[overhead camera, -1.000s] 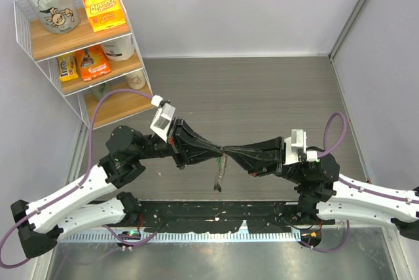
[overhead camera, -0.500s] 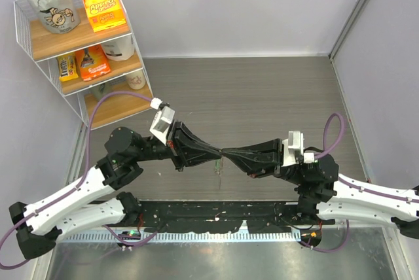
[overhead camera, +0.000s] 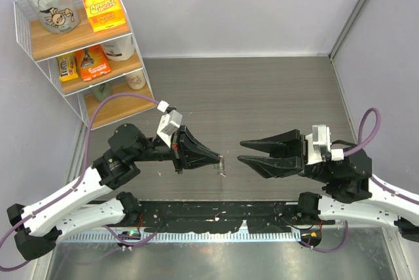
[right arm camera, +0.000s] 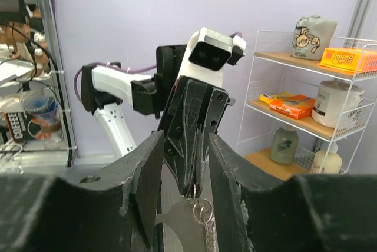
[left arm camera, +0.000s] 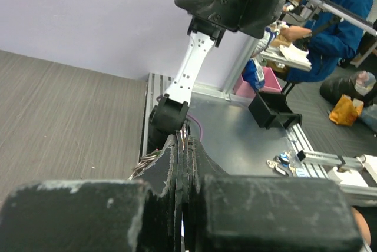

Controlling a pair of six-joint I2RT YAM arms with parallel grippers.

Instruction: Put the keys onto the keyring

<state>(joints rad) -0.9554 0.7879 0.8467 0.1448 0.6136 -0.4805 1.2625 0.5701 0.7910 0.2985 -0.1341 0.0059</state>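
Observation:
My left gripper [overhead camera: 220, 157] is shut, and its tips pinch a thin metal piece [left arm camera: 185, 136]. The keyring [right arm camera: 202, 212] hangs from those tips: small silvery rings with a glittering chain dropping below them. A flat grey metal piece [right arm camera: 175, 221] hangs beside the rings. In the top view the chain [overhead camera: 222, 166] is a short dangling bit under the left tips. My right gripper [overhead camera: 240, 150] is open and empty, a short gap to the right of the left tips and facing them. No green-headed key shows.
A white wire shelf [overhead camera: 26, 43] with boxes and bags stands at the back left. The black rail [overhead camera: 216, 213] runs along the table's near edge. Small keys, one with a blue head [left arm camera: 280, 161], lie on the metal surface beyond the table.
My right gripper has let go, opened and pulled back to the right, away from the left tips. My left gripper stays shut on the keyring and has sunk slightly.

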